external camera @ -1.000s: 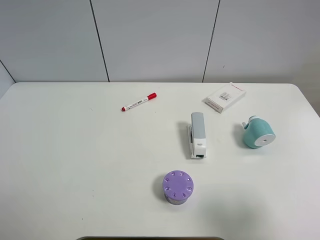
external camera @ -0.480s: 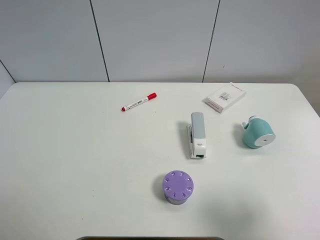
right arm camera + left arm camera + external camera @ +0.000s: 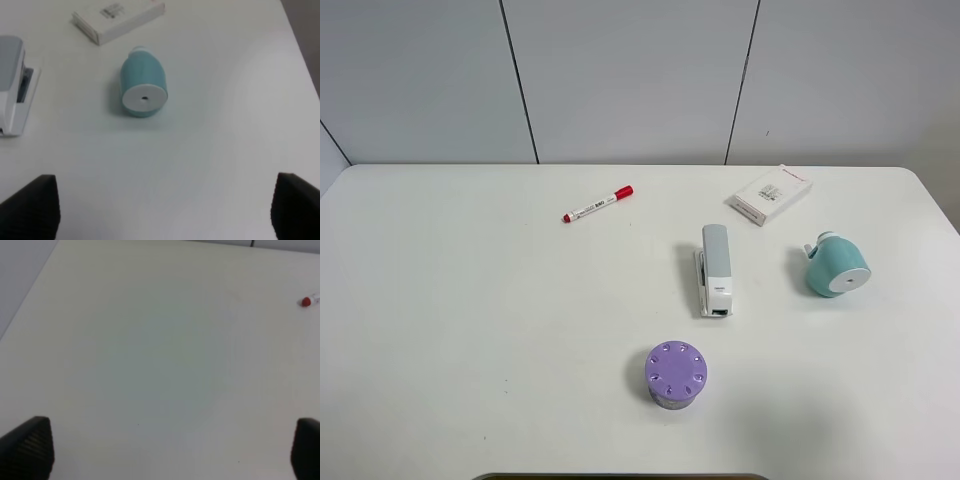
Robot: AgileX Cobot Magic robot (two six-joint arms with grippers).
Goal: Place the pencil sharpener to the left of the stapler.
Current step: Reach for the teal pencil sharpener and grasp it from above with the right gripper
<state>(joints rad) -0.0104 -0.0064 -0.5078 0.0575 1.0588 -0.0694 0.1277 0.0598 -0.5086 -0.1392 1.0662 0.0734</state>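
The teal pencil sharpener (image 3: 836, 266) lies on its side at the right of the white table, white round face toward the front; the right wrist view shows the pencil sharpener (image 3: 143, 88) too. The grey and white stapler (image 3: 715, 269) lies left of it, lengthwise front to back, and the stapler (image 3: 12, 85) shows partly in the right wrist view. My right gripper (image 3: 164, 210) is open, well short of the sharpener, fingertips wide apart. My left gripper (image 3: 165, 450) is open over bare table. Neither arm appears in the exterior high view.
A purple cylinder with a dotted top (image 3: 675, 375) stands in front of the stapler. A red-capped marker (image 3: 597, 204) lies at the back left, its small red end opposite the cap (image 3: 306, 302) seen by the left wrist. A flat white box with red print (image 3: 770, 195) lies behind the sharpener.
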